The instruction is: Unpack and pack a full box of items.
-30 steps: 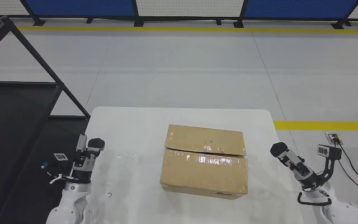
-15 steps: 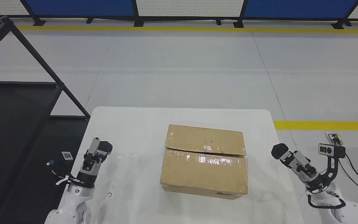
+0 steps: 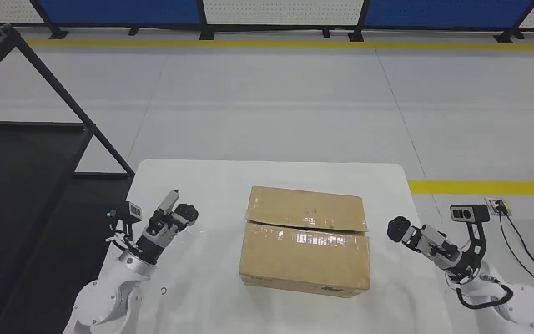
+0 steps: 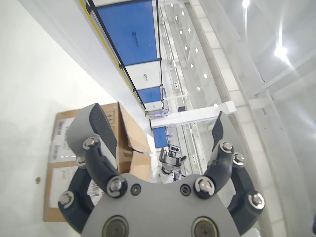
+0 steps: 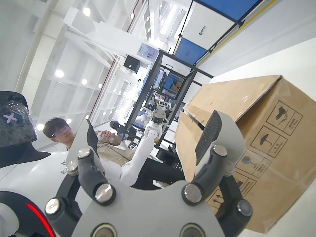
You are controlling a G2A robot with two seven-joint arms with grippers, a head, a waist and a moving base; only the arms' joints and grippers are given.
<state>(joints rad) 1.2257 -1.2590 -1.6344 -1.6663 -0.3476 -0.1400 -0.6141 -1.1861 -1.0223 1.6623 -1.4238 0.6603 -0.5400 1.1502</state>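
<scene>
Closed box (image 3: 304,242) mid-desk (image 3: 209,179). Flanking it, apart: left claw (image 4: 158,129) and right claw (image 5: 150,134), both wide open, empty. Stiff cardboard, probably heavy if full; flap edge at top seam likeliest hold.

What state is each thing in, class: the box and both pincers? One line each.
cardboard box: flaps folded down, seam slightly gaping, untouched on the table.
left pincer: open, empty, clear of the box.
right pincer: open, empty, clear of the box.
</scene>
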